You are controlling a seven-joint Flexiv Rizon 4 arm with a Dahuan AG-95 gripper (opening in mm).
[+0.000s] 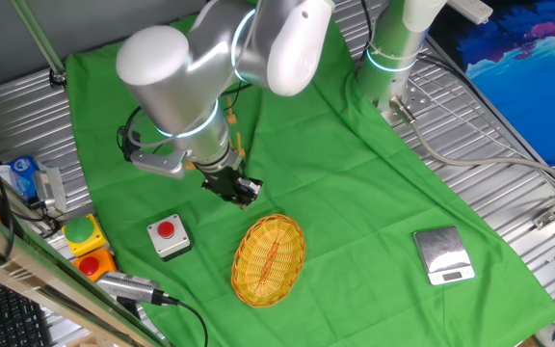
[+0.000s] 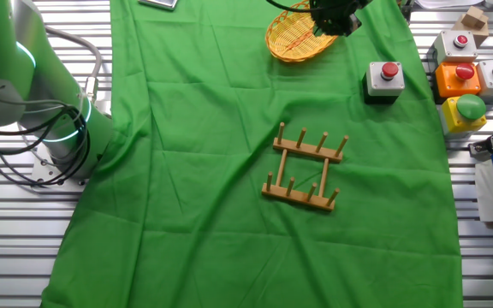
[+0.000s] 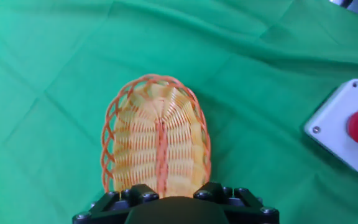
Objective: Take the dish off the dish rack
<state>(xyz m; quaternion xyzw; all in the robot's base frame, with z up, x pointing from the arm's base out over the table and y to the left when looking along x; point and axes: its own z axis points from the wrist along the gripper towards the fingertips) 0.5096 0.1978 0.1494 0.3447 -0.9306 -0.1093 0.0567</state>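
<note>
The yellow woven dish (image 1: 270, 258) with its orange centre streak lies flat on the green cloth, apart from the rack. It also shows at the far edge of the other fixed view (image 2: 296, 36) and takes up the middle of the hand view (image 3: 157, 146). The wooden dish rack (image 2: 305, 171) stands empty in the middle of the cloth; the arm hides it in the first fixed view. My gripper (image 1: 241, 189) hovers well above the table, near one end (image 2: 332, 19) of the dish. Its two fingers are closed together at the bottom of the hand view (image 3: 174, 194), holding nothing.
A grey box with a red button (image 1: 169, 236) sits beside the dish (image 2: 383, 79) (image 3: 350, 134). Yellow and orange button boxes (image 2: 460, 81) stand at the cloth's edge. A silver scale (image 1: 443, 255) lies to the right. A second arm's base (image 1: 393, 58) stands at the back.
</note>
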